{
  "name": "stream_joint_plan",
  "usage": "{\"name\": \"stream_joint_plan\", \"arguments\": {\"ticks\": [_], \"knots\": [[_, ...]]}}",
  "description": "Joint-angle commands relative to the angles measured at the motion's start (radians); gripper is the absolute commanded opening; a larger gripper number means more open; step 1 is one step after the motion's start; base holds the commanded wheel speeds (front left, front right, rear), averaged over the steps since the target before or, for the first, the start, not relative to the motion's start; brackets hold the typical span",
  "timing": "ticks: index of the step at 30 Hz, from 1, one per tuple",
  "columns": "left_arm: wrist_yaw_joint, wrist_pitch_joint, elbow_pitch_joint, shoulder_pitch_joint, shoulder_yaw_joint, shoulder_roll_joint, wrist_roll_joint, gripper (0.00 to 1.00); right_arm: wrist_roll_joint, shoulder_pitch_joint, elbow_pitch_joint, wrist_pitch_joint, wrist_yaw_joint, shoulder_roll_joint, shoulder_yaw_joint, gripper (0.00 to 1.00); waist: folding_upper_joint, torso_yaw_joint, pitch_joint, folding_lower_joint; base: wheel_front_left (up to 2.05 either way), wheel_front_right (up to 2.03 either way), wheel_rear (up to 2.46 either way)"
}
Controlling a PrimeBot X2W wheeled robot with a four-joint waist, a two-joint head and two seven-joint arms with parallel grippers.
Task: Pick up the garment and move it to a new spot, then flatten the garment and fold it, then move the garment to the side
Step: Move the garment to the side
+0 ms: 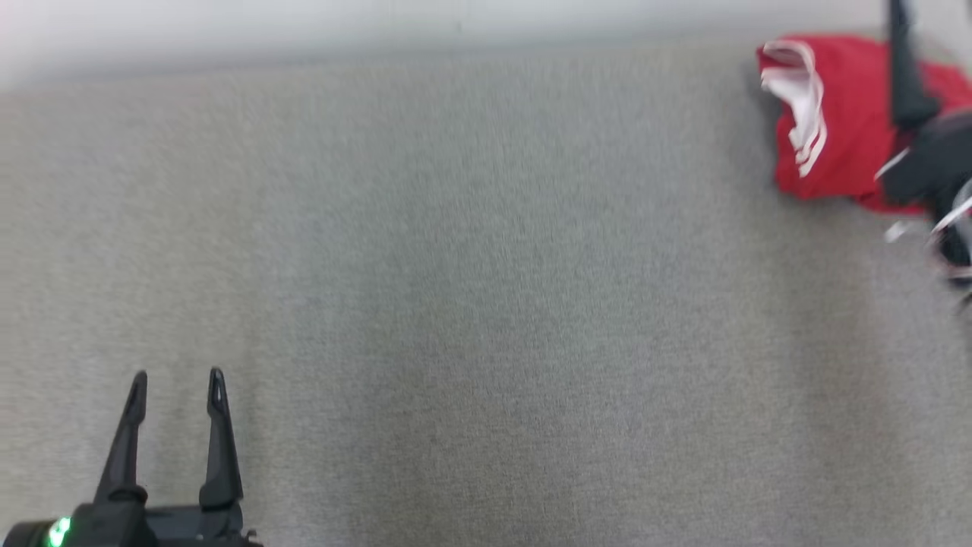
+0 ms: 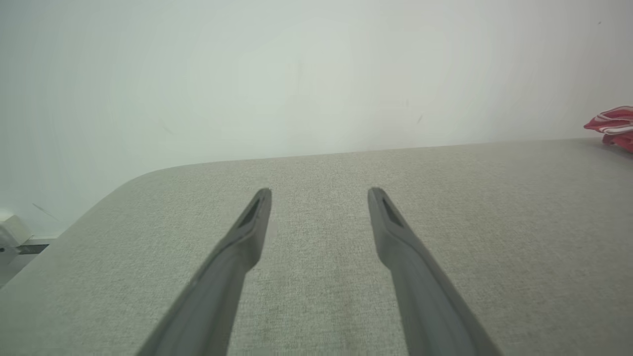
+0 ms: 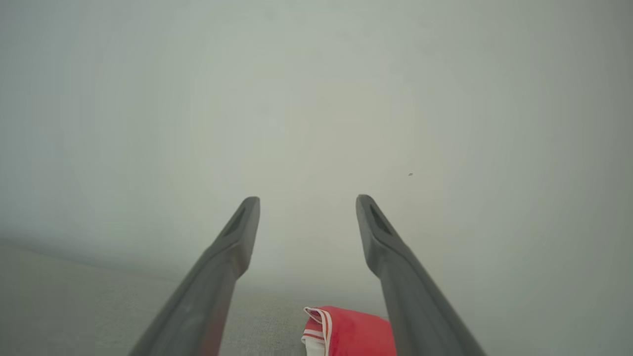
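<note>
The garment (image 1: pixel 843 114) is red with white stripes and lies bunched at the far right back of the grey fabric surface (image 1: pixel 456 266). My right gripper (image 3: pixel 307 198) hovers well above it, open and holding nothing. The garment (image 3: pixel 351 331) shows low between its fingers. In the head view one dark finger (image 1: pixel 905 76) of that gripper crosses the cloth. My left gripper (image 1: pixel 178 376) is at the near left, open and empty, far from the garment. In the left wrist view, the left gripper (image 2: pixel 320 190) points over bare fabric, with the garment (image 2: pixel 615 126) at the right edge.
A pale wall (image 1: pixel 380 23) runs along the surface's back edge. The surface has a rounded far-left corner (image 2: pixel 143 178), and a small white fixture (image 2: pixel 12 232) sits beyond it. A wide stretch of grey fabric lies between the two grippers.
</note>
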Motion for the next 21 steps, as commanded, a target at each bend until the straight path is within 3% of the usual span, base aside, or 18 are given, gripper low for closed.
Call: {"name": "stream_joint_plan", "arguments": {"ticks": [1,10,21], "knots": [[-0.001,-0.003,0.006,0.022,0.002,-0.004,-0.004,1.0,-0.01,0.043,-0.01,-0.008,-0.003,0.025,-0.01,1.0,0.0001,0.025,-0.1,0.0002,0.0,0.0,0.0],[-0.005,-0.003,0.05,0.075,0.009,-0.009,0.005,1.0,-0.057,0.287,-0.107,-0.029,-0.003,0.165,-0.076,1.0,0.0001,0.047,-0.187,0.0002,0.0,0.0,0.0],[-0.014,-0.003,0.092,0.095,0.011,-0.017,-0.009,1.0,-0.084,0.589,-0.207,-0.031,-0.003,0.289,-0.157,1.0,0.0001,0.078,-0.251,0.0002,0.0,0.0,0.0]]}}
